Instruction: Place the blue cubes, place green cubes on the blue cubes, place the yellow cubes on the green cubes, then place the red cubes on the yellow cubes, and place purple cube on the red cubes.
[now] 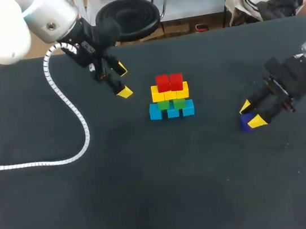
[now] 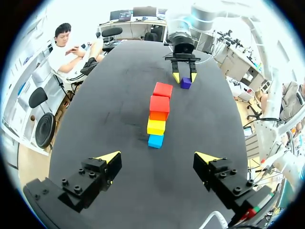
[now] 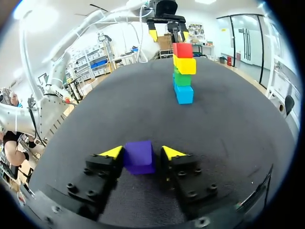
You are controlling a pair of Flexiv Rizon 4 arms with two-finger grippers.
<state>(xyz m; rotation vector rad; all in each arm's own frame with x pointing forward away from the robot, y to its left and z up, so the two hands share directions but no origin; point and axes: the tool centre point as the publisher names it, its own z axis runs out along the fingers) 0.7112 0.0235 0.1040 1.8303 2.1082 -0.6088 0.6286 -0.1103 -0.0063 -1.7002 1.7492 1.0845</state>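
Observation:
A cube stack stands mid-table: blue cubes (image 1: 172, 111) at the bottom, then green cubes (image 1: 171, 104), yellow cubes (image 1: 170, 93) and red cubes (image 1: 169, 81) on top. To its right the purple cube (image 1: 246, 123) lies on the table between the fingers of my right gripper (image 1: 251, 114). In the right wrist view the purple cube (image 3: 138, 156) fills most of the gap in that gripper (image 3: 142, 152); one finger is against it and a thin gap shows at the other. My left gripper (image 1: 123, 81) hangs open and empty to the left of the stack.
The black table (image 1: 153, 194) is bare around the stack. A white coiled cable (image 1: 73, 111) from my left arm lies across the table's left part. The left wrist view looks along the stack (image 2: 158, 112) to my right gripper (image 2: 184, 76).

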